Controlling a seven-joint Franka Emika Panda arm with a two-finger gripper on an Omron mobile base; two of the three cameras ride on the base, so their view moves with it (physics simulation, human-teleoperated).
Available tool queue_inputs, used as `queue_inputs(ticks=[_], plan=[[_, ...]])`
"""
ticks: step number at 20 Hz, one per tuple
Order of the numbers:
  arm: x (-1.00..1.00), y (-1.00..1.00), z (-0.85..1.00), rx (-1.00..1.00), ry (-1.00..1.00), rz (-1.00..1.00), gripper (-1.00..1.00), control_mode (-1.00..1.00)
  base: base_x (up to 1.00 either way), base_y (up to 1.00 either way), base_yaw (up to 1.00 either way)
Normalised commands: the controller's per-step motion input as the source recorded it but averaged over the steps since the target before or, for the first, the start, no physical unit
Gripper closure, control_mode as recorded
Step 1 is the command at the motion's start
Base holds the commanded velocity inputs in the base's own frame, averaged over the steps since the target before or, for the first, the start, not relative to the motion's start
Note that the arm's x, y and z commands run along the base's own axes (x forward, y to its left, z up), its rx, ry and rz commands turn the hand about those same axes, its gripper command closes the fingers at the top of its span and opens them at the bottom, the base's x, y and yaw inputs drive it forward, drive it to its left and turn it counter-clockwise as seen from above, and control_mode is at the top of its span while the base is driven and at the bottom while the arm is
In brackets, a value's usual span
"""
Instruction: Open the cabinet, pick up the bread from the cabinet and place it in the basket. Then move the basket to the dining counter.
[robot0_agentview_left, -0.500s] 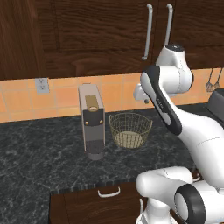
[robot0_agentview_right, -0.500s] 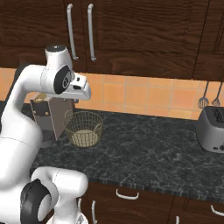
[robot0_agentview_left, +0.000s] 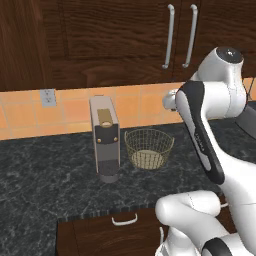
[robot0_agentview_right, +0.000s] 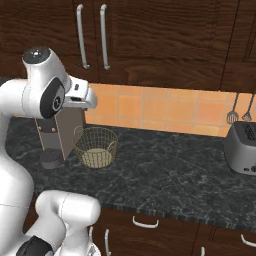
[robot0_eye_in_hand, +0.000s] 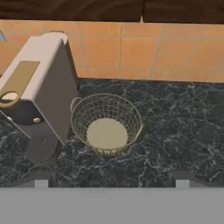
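Hanging high on the wall, the cabinet (robot0_agentview_left: 125, 40) was shut, with its two long silver handles (robot0_agentview_left: 180, 36) side by side on the dark brown doors. Under it ran a strip of orange tiles (robot0_agentview_right: 160, 110). Lower down, the basket (robot0_agentview_left: 149, 148) sat on the black speckled counter (robot0_agentview_right: 170, 170), close to the tiled wall. The basket was made of thin gold wire and had nothing in it but its flat solid bottom. Just to the left of the basket stood a tall grey coffee machine (robot0_agentview_left: 104, 137), very near it, though I could not tell if they touched. The gripper (robot0_eye_in_hand: 111, 183) hung up in the air above the counter, looking down at the basket, and its two light grey finger tips (robot0_eye_in_hand: 41, 183) stood wide apart with nothing between them. Far off to the right, a silver toaster (robot0_agentview_right: 241, 146) sat on the same counter. Low drawers with small curved handles (robot0_agentview_right: 145, 223) ran along the near edge under the counter.
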Motion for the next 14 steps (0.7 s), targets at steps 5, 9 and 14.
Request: queue_inputs(ticks=[5, 9, 14], plan=[[-0.02, -0.19, 0.98, 0.0, -0.23, -0.04, -1.0, -1.0, 0.0, 0.0, 0.0], [0.0, -0.19, 0.61, 0.0, -0.39, 0.0, -1.0, -1.0, 0.0, 0.0, 0.0], [0.05, -0.26, 0.4, 0.0, -0.34, 0.0, -1.0, -1.0, 0.0, 0.0, 0.0]])
